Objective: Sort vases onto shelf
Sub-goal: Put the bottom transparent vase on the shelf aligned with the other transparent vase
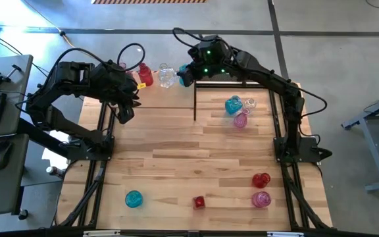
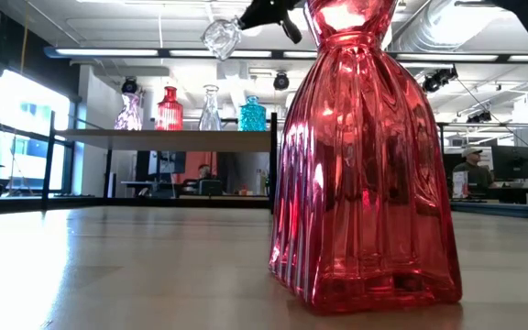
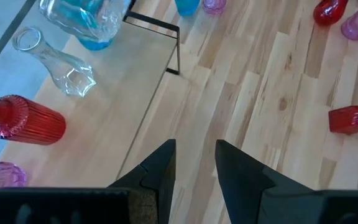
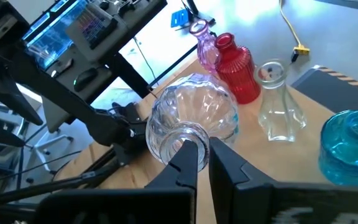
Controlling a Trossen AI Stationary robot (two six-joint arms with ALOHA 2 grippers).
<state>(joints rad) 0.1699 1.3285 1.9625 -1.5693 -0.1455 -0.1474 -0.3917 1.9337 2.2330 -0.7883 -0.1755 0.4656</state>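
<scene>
The shelf [image 1: 166,96] stands at the table's far edge. A pink vase [image 1: 122,66], a red vase [image 1: 145,75] and a clear vase [image 1: 166,76] stand on it in a row. A teal vase [image 2: 252,114] ends that row in the low view. My right gripper [image 4: 202,158] hovers over the shelf's right end, shut on a clear round vase [image 4: 194,115]. My left gripper [image 3: 194,165] is open above the table just in front of the shelf's left part, touching nothing. My right gripper pinches the clear round vase by its narrow neck [image 4: 188,138] between its two fingers. The round body points away from the fingers. The vase [image 2: 221,37] is lifted clear, tilted, high above the shelf [image 2: 168,135].
A teal vase [image 1: 233,105], a clear one [image 1: 249,103] and a pink one [image 1: 241,120] sit right of the shelf. Near the front edge are a teal vase [image 1: 133,198], a red one [image 1: 199,202], another red [image 1: 261,179] and a pink [image 1: 261,199].
</scene>
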